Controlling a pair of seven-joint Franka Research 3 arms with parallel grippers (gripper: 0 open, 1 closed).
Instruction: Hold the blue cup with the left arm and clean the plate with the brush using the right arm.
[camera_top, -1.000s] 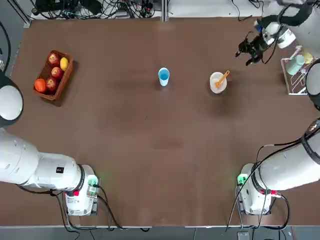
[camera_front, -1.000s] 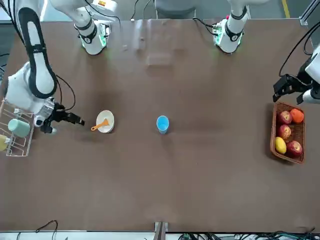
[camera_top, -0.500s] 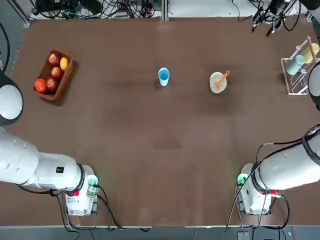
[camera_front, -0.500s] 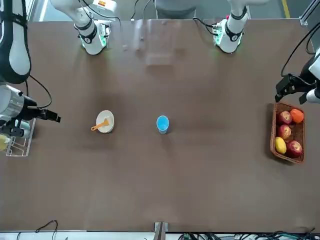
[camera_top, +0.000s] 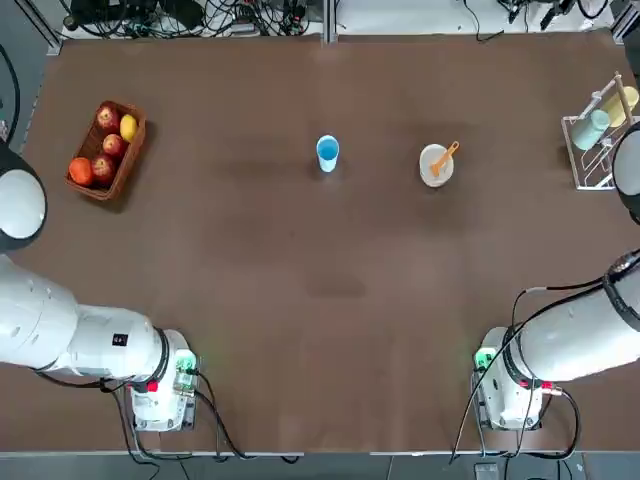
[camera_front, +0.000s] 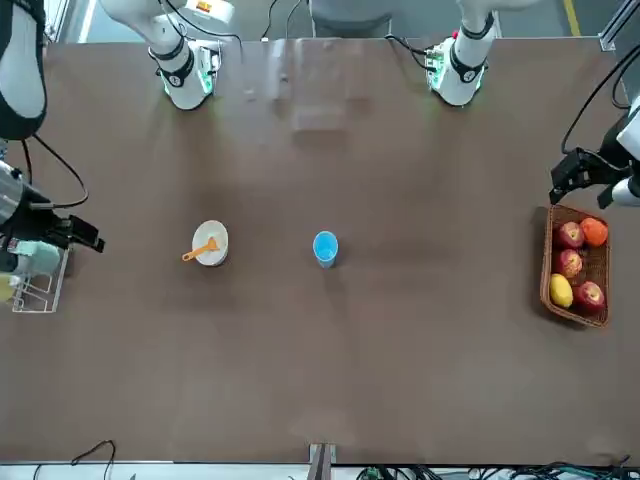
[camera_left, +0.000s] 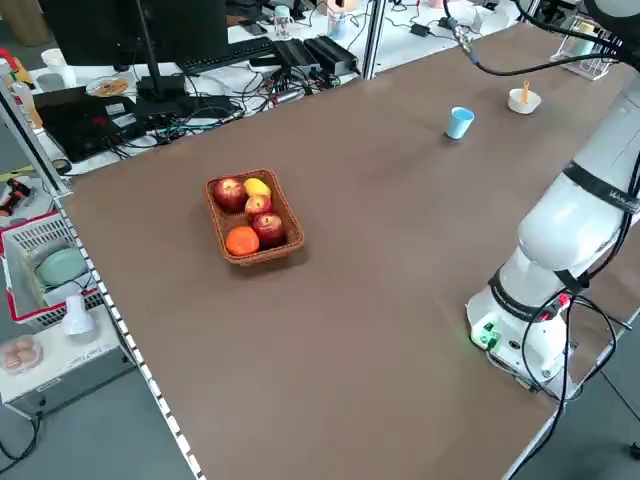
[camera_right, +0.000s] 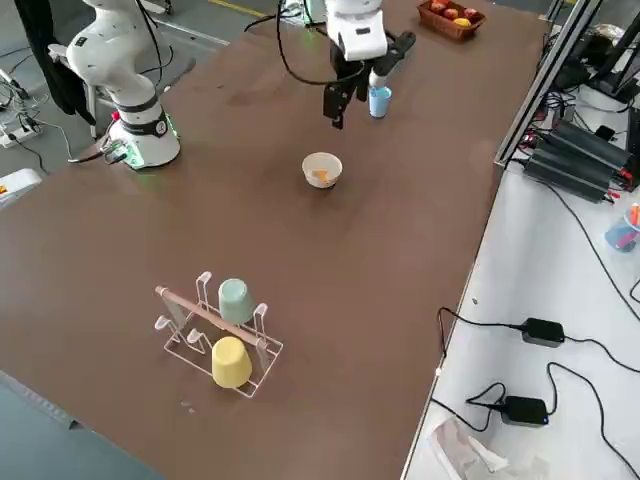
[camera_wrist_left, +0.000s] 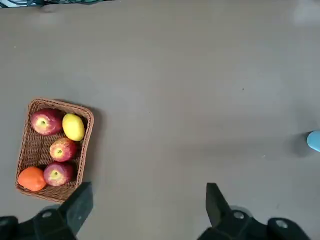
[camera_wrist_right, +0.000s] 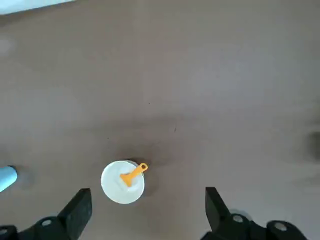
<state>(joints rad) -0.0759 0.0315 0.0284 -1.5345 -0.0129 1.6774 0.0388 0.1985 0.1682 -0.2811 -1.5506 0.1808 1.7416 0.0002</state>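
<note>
The blue cup (camera_top: 327, 152) (camera_front: 325, 247) stands upright at mid-table, toward the far side. To its right sits the small white plate (camera_top: 436, 165) (camera_front: 211, 243), with the orange-handled brush (camera_top: 444, 157) (camera_wrist_right: 133, 173) lying in it, handle over the rim. My right gripper (camera_front: 92, 240) (camera_wrist_right: 147, 200) hangs open high up, off to the right of the plate near the cup rack, holding nothing. My left gripper (camera_front: 562, 183) (camera_wrist_left: 147, 202) hovers open and empty by the fruit basket at the table's left side. The cup (camera_wrist_left: 315, 141) shows only at the edge of the left wrist view.
A wicker basket (camera_top: 125, 170) (camera_front: 548, 262) of apples, a lemon and an orange sits far left. A wire rack (camera_top: 577, 150) (camera_right: 190, 320) holding a teal-green and a yellow cup stands at the right edge. Cables run along the far edge.
My right gripper has pulled away from the plate, rising and moving to the robot's right toward the rack. The left gripper has barely moved. Cup, plate and brush are unmoved.
</note>
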